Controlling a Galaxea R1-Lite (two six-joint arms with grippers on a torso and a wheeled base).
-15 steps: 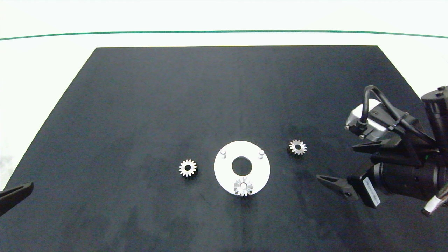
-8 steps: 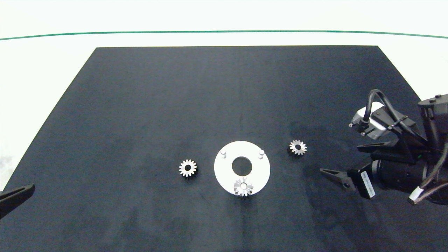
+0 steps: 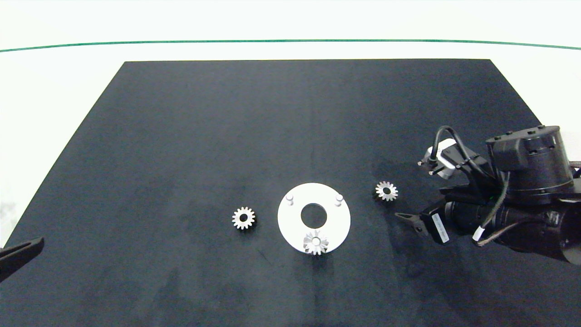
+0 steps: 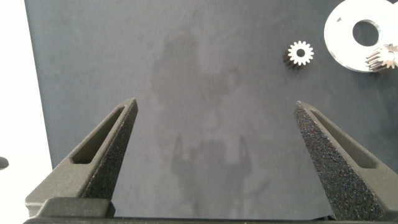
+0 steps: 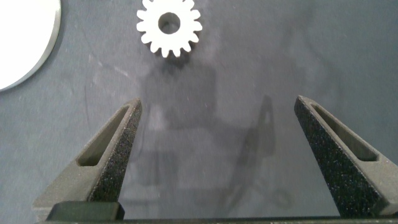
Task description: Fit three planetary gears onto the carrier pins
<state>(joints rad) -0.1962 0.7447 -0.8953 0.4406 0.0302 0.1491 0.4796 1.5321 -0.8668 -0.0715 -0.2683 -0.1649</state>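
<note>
A: Progress? Gear positions?
B: One gear was seated on the disc; two lay beside it, uninstalled.
A: Grippers?
B: Right gripper, near the disc, was spread wide, empty; left gripper likewise, far off.

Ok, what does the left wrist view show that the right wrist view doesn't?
Only the left wrist view: the open left hand, the small silver toothed gear left of the disc, and another gear seated on the flat round white disc's pin.

Only the right wrist view: the open right hand and the gear right of the disc.

Both: the white disc and the black mat.
</note>
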